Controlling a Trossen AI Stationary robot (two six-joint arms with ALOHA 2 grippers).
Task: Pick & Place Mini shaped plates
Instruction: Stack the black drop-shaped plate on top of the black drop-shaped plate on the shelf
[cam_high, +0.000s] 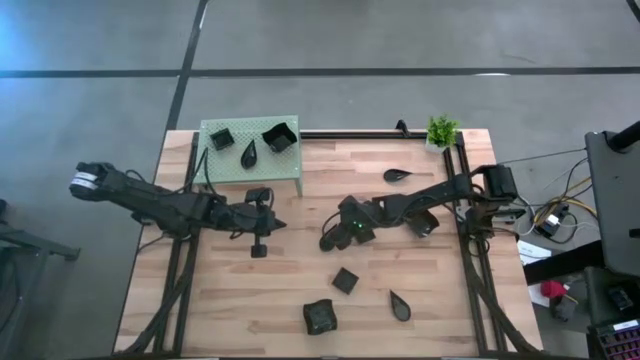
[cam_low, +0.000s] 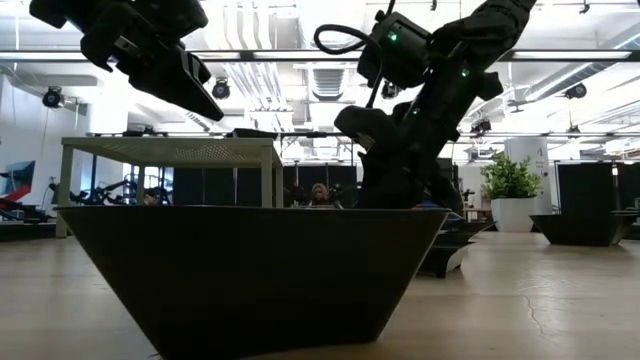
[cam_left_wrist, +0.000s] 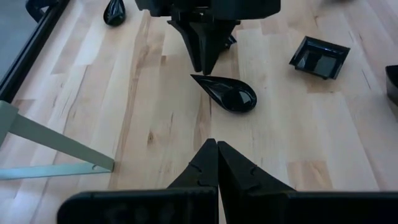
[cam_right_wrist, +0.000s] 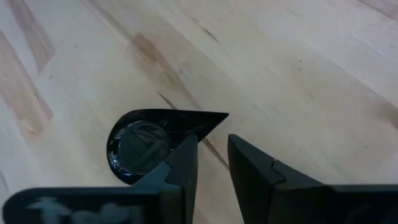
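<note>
The right gripper (cam_right_wrist: 211, 165) hovers over a teardrop plate (cam_right_wrist: 149, 146) near the middle of the wooden table (cam_high: 300, 290), fingers slightly parted with the plate's tip beside one; nothing is grasped. The step appears to be the approach to a pick. Next it must straddle the rim and clench. The left gripper (cam_left_wrist: 216, 163) waits beside it, clenched and empty. Three plates already sit on the green stand (cam_high: 235, 160) at the far left corner.

We see three mini plates (cam_high: 249, 141) on the green stand (cam_high: 290, 160), both tools near mid-worktop (cam_high: 230, 290), and others scattered around.
</note>
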